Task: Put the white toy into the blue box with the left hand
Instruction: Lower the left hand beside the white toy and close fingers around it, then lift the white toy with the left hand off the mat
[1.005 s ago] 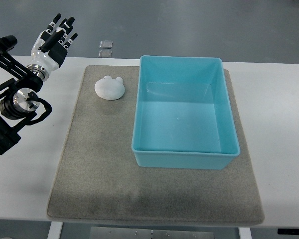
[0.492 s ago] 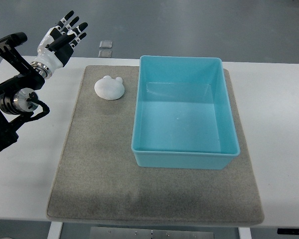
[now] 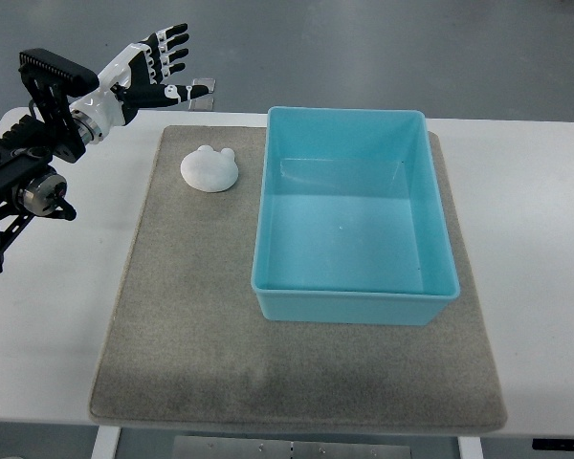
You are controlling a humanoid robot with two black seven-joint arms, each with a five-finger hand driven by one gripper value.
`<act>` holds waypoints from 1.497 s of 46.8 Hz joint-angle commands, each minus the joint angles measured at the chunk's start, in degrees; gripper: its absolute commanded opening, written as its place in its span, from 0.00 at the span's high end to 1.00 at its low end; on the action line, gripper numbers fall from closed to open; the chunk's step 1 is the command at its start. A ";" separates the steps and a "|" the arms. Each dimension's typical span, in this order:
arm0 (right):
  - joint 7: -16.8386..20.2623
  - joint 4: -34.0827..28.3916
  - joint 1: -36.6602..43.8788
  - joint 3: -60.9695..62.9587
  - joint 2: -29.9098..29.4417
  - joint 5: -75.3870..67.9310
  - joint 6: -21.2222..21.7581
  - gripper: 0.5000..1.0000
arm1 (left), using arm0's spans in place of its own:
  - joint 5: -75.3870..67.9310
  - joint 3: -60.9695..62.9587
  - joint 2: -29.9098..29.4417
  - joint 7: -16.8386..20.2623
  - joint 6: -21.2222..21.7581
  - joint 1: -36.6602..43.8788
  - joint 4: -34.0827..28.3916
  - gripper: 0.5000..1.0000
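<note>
The white toy point(image 3: 210, 168), a rounded shape with two small ears, lies on the grey mat point(image 3: 191, 316) near its far left corner. The blue box point(image 3: 351, 212) stands open and empty on the mat just right of the toy. My left hand point(image 3: 158, 69) is raised above the table's far left edge, behind and left of the toy, apart from it. Its fingers point(image 3: 175, 43) are spread and hold nothing. The right arm does not show.
The mat lies on a white table point(image 3: 545, 249). Two small clear squares point(image 3: 203, 94) sit at the table's far edge behind the mat. My left arm's black joints point(image 3: 24, 186) hang over the table's left side.
My left hand has swung right and turned, with fingers spreading toward the toy's side. The arm has shifted back. The toy and box have not moved.
</note>
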State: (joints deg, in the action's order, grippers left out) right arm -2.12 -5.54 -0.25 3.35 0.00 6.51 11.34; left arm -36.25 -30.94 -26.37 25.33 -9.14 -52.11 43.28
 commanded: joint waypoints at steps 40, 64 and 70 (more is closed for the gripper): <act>0.01 0.00 -0.01 -0.01 0.00 0.08 0.00 0.13 | -37.93 7.38 -8.26 5.70 1.93 -1.15 3.30 0.26; 0.01 0.00 -0.01 -0.01 0.00 -0.01 0.00 0.13 | -39.69 13.19 -3.52 5.70 10.01 -1.68 -0.30 0.28; 0.01 0.00 -0.01 -0.01 0.00 -0.01 0.00 0.13 | -41.18 15.21 -2.55 5.70 12.38 -1.77 -1.53 0.28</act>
State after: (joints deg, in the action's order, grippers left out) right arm -2.12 -5.54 -0.27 3.35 0.00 6.53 11.33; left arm -76.83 -16.79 -29.50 31.01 1.73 -53.87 42.40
